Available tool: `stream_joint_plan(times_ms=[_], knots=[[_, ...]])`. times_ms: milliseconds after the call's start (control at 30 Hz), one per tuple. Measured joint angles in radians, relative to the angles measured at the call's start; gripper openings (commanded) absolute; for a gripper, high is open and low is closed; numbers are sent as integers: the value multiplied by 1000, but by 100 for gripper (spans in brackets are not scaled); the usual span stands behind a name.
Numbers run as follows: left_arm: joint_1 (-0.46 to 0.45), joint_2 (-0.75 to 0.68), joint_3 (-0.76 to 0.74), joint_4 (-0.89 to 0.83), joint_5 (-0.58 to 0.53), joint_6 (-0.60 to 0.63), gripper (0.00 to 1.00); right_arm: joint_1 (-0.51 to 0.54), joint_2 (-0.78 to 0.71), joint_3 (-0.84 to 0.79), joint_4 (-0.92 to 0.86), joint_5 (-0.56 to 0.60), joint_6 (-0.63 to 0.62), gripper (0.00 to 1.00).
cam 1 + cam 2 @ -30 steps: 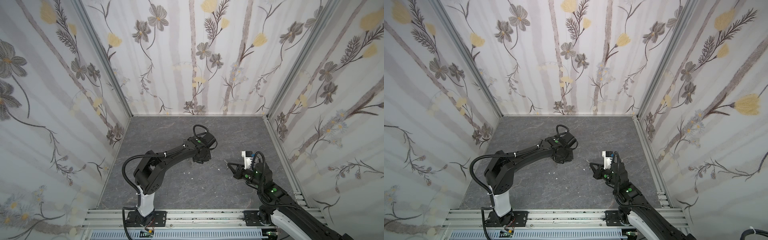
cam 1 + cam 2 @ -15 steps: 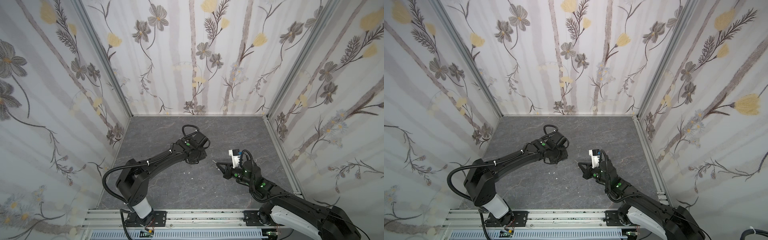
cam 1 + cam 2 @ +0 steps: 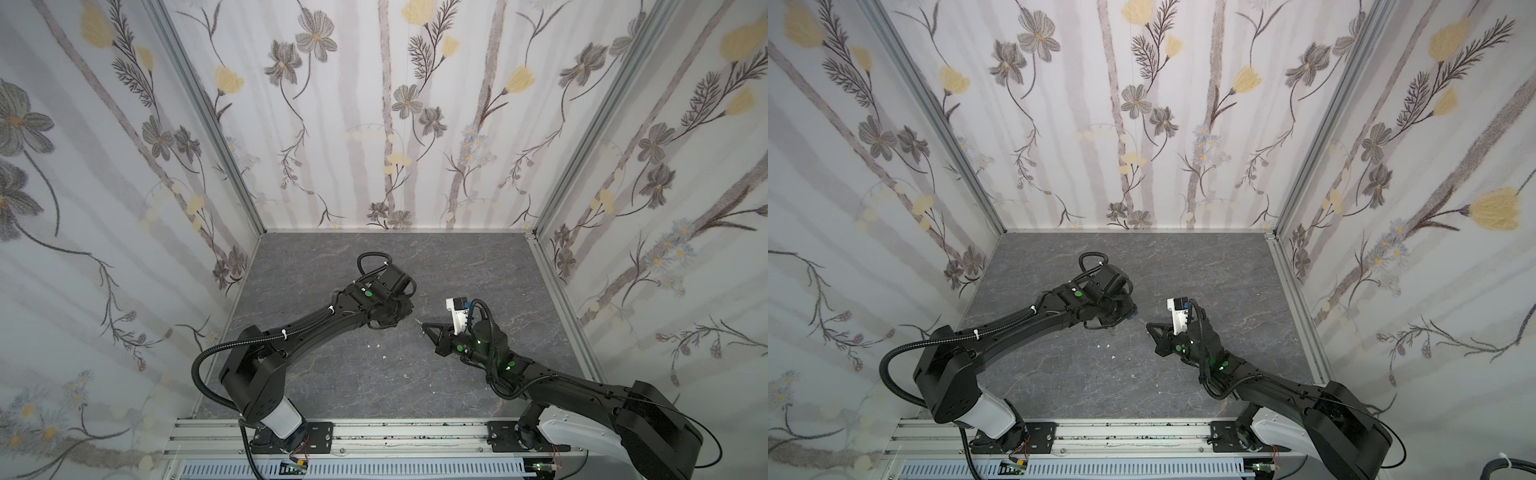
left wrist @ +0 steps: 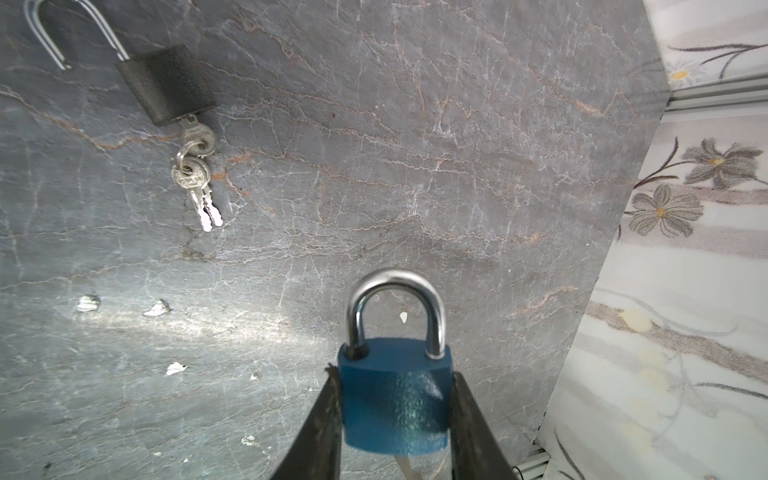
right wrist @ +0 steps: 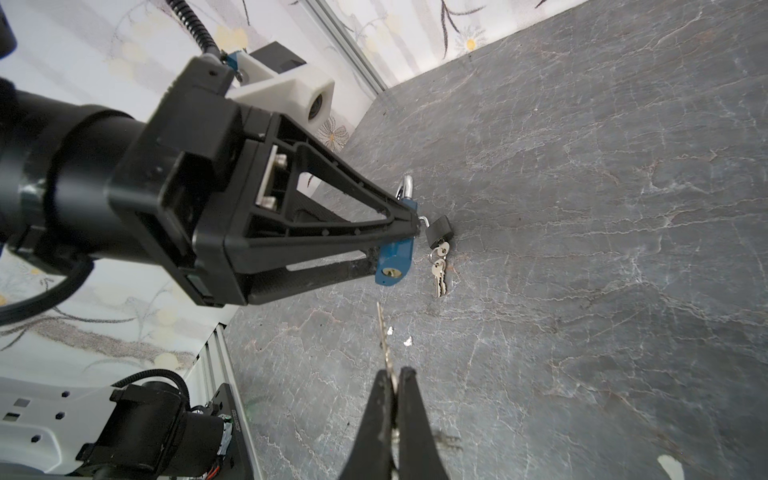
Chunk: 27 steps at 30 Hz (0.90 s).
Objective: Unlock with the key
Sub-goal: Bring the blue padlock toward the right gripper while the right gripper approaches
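Now the left gripper clamps the blue padlock, its keyhole facing the right gripper. That gripper pinches the key, blade aimed along its axis at the keyhole, near but not yet touching.

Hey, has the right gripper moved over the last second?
Yes. In a top view the right gripper, shut on the key, has shifted left, away from the right wall rail.
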Motion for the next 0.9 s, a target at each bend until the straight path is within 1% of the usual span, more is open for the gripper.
stream_joint_plan(times_ms=[300, 533, 900], knots=[[0, -26, -29, 55, 21, -50, 16, 0, 87, 16, 82, 0, 26, 0], [1, -40, -53, 82, 35, -69, 16, 0, 111, 35, 110, 3, 33, 0], [1, -65, -77, 107, 22, -76, 16, 1, 131, 45, 128, -1, 45, 0]])
